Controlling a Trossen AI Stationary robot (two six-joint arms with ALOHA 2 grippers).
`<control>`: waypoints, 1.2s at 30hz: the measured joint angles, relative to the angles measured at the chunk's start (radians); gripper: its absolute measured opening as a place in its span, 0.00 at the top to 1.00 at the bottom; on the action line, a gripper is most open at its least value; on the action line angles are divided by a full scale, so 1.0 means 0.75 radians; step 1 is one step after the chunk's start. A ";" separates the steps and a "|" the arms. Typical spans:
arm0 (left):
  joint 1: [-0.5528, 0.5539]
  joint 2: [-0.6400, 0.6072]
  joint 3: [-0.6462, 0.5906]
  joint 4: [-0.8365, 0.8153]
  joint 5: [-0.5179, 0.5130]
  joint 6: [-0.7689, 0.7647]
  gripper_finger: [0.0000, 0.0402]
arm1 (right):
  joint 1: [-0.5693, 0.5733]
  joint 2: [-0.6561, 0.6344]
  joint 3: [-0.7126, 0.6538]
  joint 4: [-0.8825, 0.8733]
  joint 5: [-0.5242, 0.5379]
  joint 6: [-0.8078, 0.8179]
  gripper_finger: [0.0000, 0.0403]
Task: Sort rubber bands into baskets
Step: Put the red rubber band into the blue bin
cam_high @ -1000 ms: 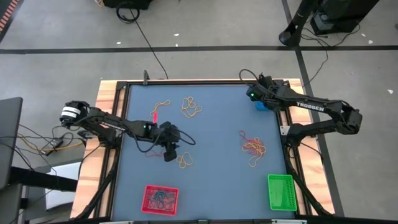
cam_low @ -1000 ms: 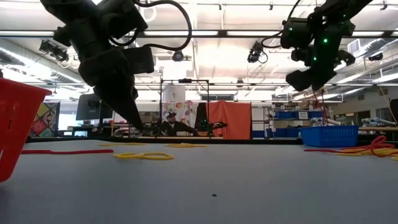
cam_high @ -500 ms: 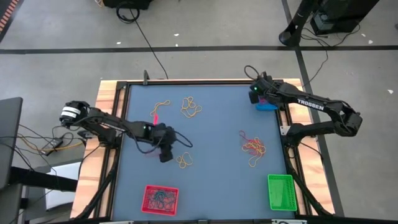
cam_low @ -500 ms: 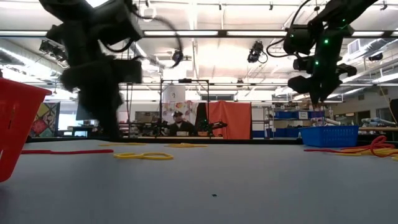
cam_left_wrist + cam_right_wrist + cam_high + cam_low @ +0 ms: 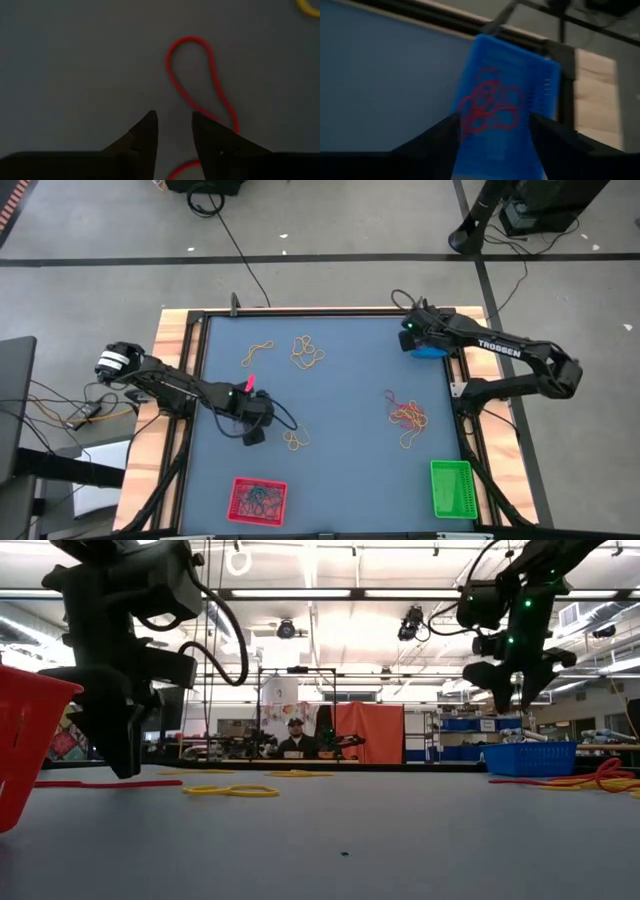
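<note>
Left gripper (image 5: 172, 131) hangs low over the left-centre of the blue-grey table (image 5: 340, 380), fingers a little apart and empty, with a red rubber band (image 5: 200, 85) lying flat on the mat just ahead of the tips; one strand passes beside the right-hand finger. Judged step: lining up a pick of this red loop. Next move likely calls for lowering so one strand sits between the fingers, closing, then carrying to the blue basket at the far right, which already holds a tangle of bands. Risk: thin band may slip out flat under the tips. Right gripper (image 5: 492, 131) hovers over the blue basket (image 5: 507, 120) at the far right corner, fingers spread wide and empty; red loops lie inside that basket. Green basket (image 5: 451, 487) sits at the near right corner. Loose bands remain: yellow cluster (image 5: 307, 351) far centre, mixed red-yellow pile (image 5: 407, 418) right of centre, yellow loops (image 5: 297, 440) just beside the left arm. Room behind: workshop with ceiling lights, orange screen, a person (image 5: 292, 740) seated far off.
</note>
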 joint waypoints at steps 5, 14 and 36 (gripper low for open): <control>-0.001 -0.001 -0.015 0.050 0.000 0.016 0.69 | 0.167 -0.001 -0.017 0.085 -0.015 0.025 0.40; 0.002 -0.008 -0.141 0.283 0.095 0.029 0.69 | 0.434 -0.001 -0.196 0.475 -0.081 0.106 0.40; 0.047 0.004 0.054 0.305 -0.013 0.224 1.00 | 0.936 0.665 -0.363 2.093 -0.331 -0.190 0.47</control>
